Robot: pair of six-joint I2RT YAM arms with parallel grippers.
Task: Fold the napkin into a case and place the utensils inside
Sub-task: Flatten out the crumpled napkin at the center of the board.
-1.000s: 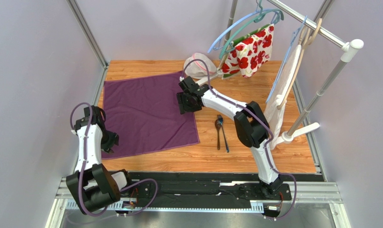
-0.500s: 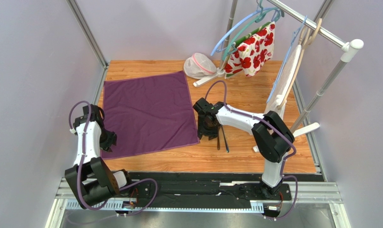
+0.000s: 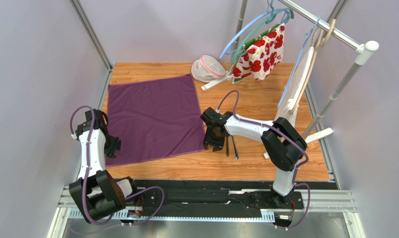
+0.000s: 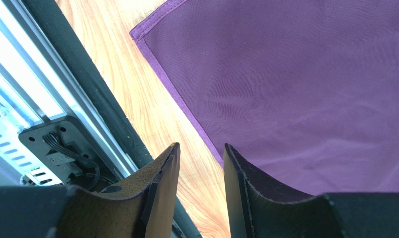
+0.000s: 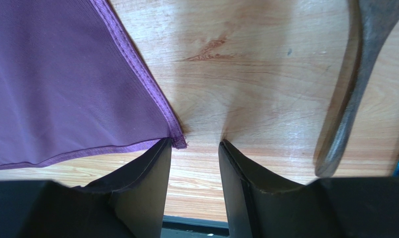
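The dark purple napkin lies flat and unfolded on the wooden table. My right gripper is open and low at the napkin's near right corner, with its left finger touching that corner and its right finger on bare wood. The two dark utensils lie side by side just right of that gripper; one handle shows in the right wrist view. My left gripper is open and empty over the napkin's near left edge, one finger over wood, the other over cloth.
A white mesh pouch lies at the back of the table. A clothes rack with hangers and a red-flowered cloth stands at the right. The black table rail runs close beside my left gripper.
My right gripper swung from the napkin's far right edge toward the front and dropped to the napkin's near right corner, beside the utensils. My left arm shifted only slightly.
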